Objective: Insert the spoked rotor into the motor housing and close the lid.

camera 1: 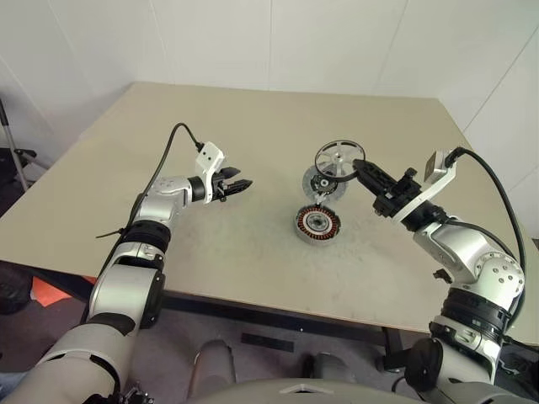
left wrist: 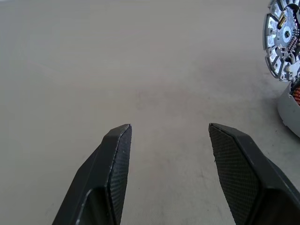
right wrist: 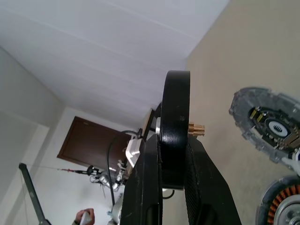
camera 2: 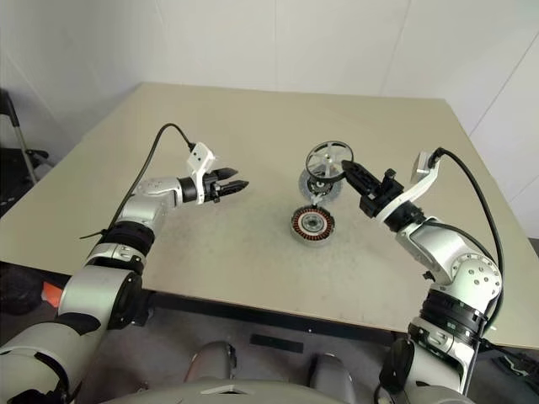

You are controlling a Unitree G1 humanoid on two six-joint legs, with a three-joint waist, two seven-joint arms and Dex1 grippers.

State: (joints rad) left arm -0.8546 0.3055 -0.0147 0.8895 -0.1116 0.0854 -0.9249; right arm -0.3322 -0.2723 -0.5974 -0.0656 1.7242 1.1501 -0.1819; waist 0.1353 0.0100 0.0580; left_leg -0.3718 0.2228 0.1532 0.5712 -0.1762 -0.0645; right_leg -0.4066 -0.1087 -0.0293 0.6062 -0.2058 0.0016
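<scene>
Above the beige counter's (camera 1: 253,269) middle, the right claw (camera 1: 360,166) pinches the black-rimmed, silver-spoked rotor (camera 1: 335,158) over the copper-wound black housing (camera 1: 317,223) and ribbed grey lid (camera 1: 323,182), neither fitted yet; the left claw (camera 1: 237,186) hangs spread.

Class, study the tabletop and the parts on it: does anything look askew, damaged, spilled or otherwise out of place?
Nothing looks damaged or spilled. The black-rimmed silver spoked rotor is off the table, clamped on edge in the right pincer. The black housing with copper windings sits upright on the beige table, with the grey ribbed lid tilted up just behind it.
</scene>
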